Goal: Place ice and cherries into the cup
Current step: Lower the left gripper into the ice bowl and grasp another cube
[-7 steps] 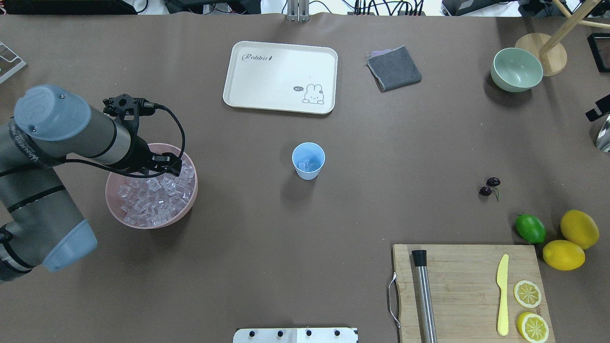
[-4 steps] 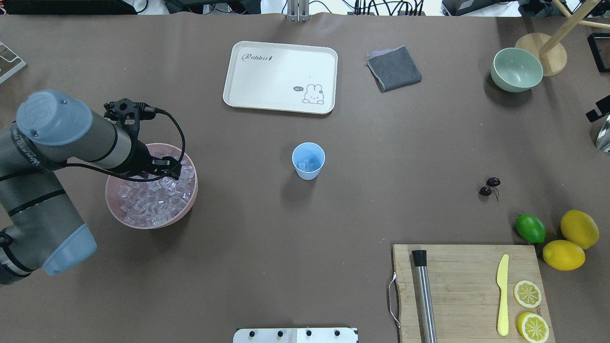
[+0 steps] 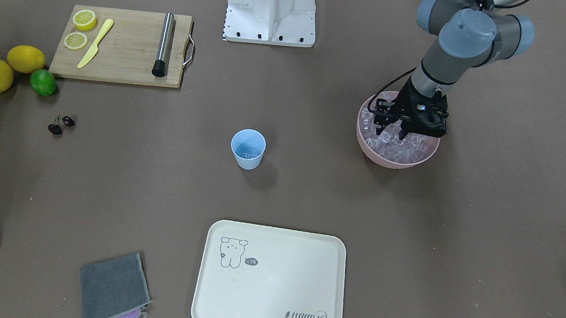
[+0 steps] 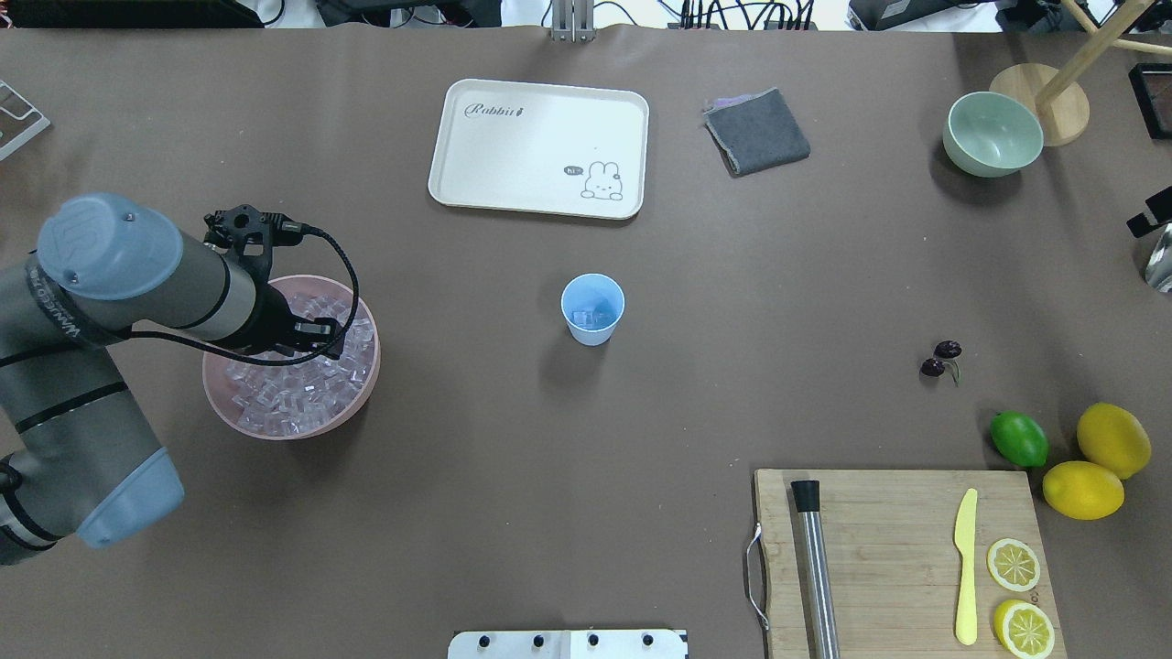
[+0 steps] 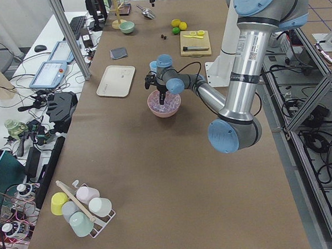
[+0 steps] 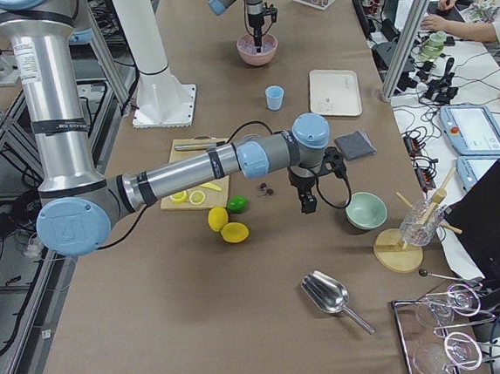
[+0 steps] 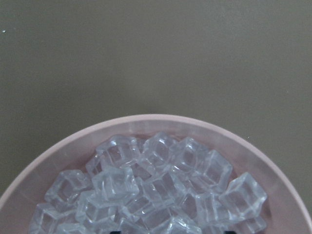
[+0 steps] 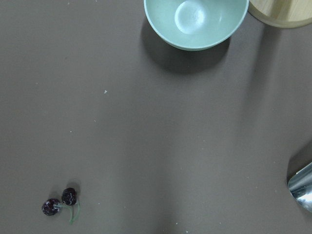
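The light blue cup (image 4: 592, 331) stands upright mid-table with a few ice cubes inside; it also shows in the front-facing view (image 3: 247, 159). A pink bowl (image 4: 275, 432) at the left is heaped with clear ice (image 4: 284, 398). My left gripper (image 3: 392, 133) is open, with its fingers down among the cubes in that bowl. The left wrist view shows the ice (image 7: 161, 190) close up. The two dark cherries (image 4: 940, 358) lie on the table at the right. My right gripper (image 6: 307, 206) hangs above the table near them; it is open.
A cream tray (image 4: 513, 137), a grey cloth (image 4: 757, 131) and a pale green bowl (image 4: 993, 135) lie along the far side. A lime (image 4: 1019, 438), two lemons (image 4: 1112, 439) and a cutting board (image 4: 879, 549) with a knife, a metal rod and lemon slices are near right.
My left gripper has shifted a little toward the near side of the pink bowl and sunk lower into the ice. Nothing else has moved.
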Tool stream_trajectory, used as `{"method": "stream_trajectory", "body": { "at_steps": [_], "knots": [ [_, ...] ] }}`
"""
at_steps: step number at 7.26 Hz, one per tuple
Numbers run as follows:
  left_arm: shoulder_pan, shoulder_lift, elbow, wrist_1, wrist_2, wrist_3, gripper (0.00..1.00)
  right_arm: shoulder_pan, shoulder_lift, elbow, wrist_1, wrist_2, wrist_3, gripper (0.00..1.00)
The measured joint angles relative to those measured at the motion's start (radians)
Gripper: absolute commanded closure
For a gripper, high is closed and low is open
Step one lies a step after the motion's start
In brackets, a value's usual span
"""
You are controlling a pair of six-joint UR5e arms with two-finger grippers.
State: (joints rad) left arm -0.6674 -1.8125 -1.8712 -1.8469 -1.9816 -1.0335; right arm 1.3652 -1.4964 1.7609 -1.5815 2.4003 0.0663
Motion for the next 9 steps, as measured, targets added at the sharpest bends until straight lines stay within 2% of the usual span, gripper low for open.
{"method": "stream_trajectory", "body": {
  "at_steps": [2, 3, 6, 7, 9],
  "knots": [
    [0.012, -0.003, 0.002, 0.0, 0.015, 0.001, 0.47, 0.0, -0.004, 0.004, 0.0, 0.001, 0.0, 0.0],
    [0.023, -0.003, 0.002, 0.001, 0.033, 0.0, 0.57, 0.0, -0.009, 0.006, 0.0, 0.001, -0.001, 0.0],
    [0.033, 0.0, 0.0, 0.001, 0.05, 0.001, 0.96, 0.0, -0.014, 0.008, 0.0, 0.002, -0.001, 0.0],
    [0.032, 0.002, -0.003, 0.001, 0.05, 0.002, 1.0, 0.0, -0.014, 0.008, 0.0, 0.002, -0.001, 0.0],
    [0.002, 0.003, -0.057, 0.01, 0.032, 0.018, 1.0, 0.0, -0.013, 0.011, 0.0, 0.002, 0.0, 0.0]
  ]
}}
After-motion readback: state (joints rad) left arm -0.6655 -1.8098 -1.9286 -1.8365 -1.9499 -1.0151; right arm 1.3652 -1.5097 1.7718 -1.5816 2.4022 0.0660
